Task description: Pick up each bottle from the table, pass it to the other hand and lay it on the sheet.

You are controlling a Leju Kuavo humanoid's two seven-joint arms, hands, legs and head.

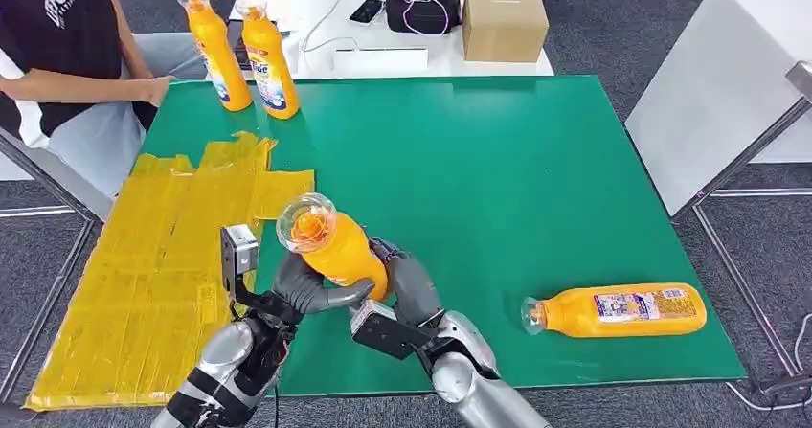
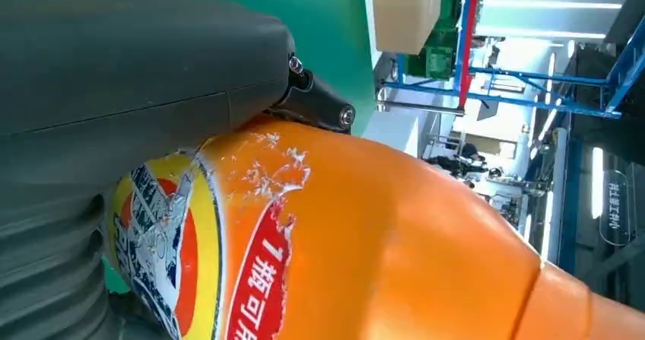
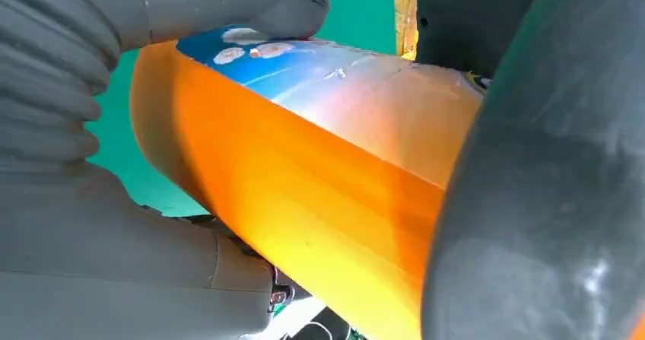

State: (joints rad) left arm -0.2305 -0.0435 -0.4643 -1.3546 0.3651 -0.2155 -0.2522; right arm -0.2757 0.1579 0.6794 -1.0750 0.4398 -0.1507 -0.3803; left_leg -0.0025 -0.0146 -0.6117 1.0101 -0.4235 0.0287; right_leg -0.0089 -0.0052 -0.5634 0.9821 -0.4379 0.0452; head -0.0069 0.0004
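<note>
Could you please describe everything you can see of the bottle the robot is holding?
The held bottle is glossy orange plastic with a clear cap and a scuffed, partly peeled printed label. It is lifted above the green table, tilted with its cap toward the camera. Both the left hand and right hand grip its body.

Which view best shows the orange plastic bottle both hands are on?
Head view: the whole orange plastic bottle, clear cap up, sits between left hand and right hand. Left wrist view gives its torn label; right wrist view its lower body.

left robot hand and right robot hand raised together, fingers wrapped, wrists apart
</note>
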